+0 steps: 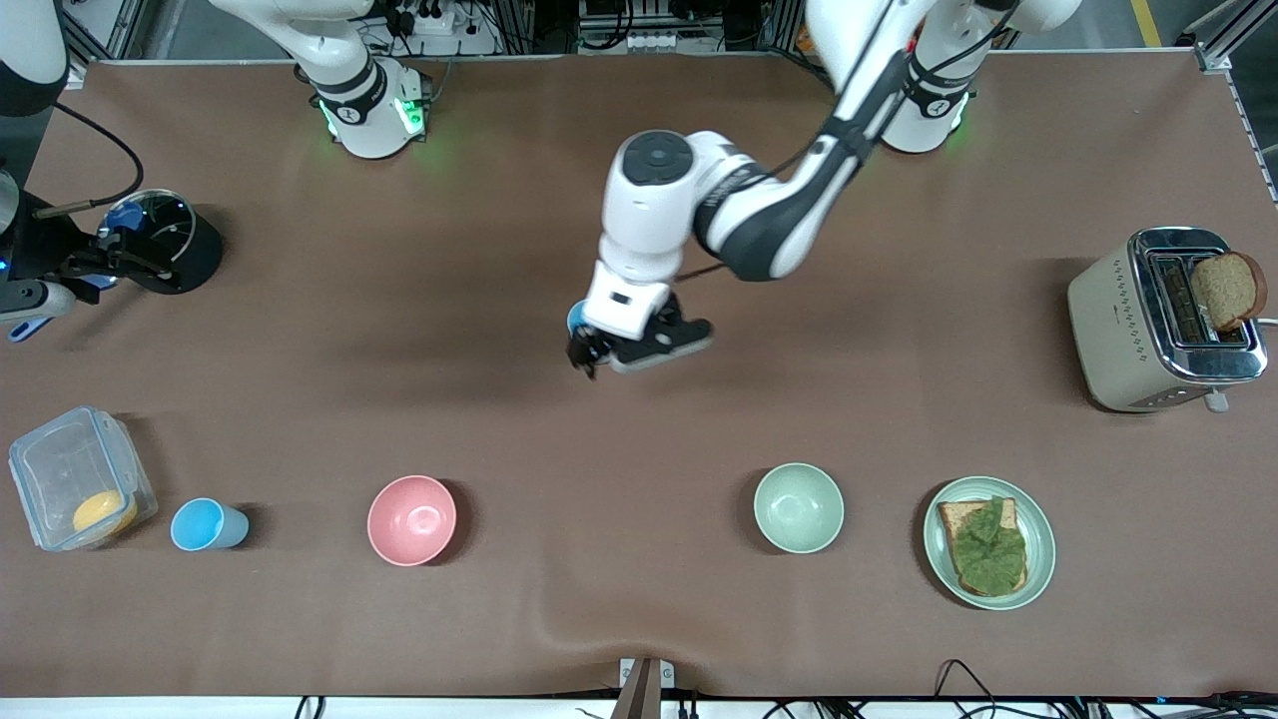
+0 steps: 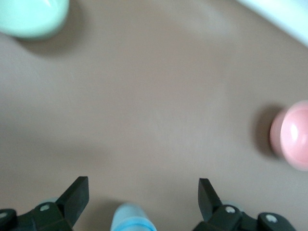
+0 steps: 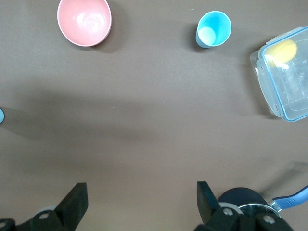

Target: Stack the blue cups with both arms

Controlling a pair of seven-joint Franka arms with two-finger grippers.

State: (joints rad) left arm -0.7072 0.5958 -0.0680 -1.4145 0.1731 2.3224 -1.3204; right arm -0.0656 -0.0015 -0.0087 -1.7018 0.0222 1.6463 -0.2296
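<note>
— What stood at the right arm's end of the table?

— The right gripper (image 3: 142, 190) hung there beside a black round pot with a glass lid (image 1: 165, 240). Its fingers were spread wide and held nothing. Nearer the front camera sat a clear plastic box with a blue rim (image 1: 70, 479), something orange-yellow inside it.

— And the cups?

— The brighter blue plastic cup (image 1: 208, 524) stood upright just beside that box, mouth up, with nothing touching it. Next along the same row came a pink round bowl (image 1: 411, 519).

— Where was the other cup?

— The paler blue plastic cup (image 2: 130, 219) stood mid-table, farther from the front camera than the bowls. The left gripper (image 2: 143, 187) was over it, jaws wide apart. In the left wrist view the cup sat between the two black fingers (image 2: 77, 197), touching neither. From the front, the wrist hid nearly all of it.

— So nothing was stacked?

— No, the two cups were well apart.

— And toward the left arm's end?

— A pale green round bowl (image 1: 799, 507), then a pale green plate (image 1: 1038, 519) carrying toast topped with a green leaf. Farther from the camera was a cream and chrome toaster (image 1: 1118, 320) with a slice of brown bread (image 1: 1228, 288) standing in a slot.
</note>
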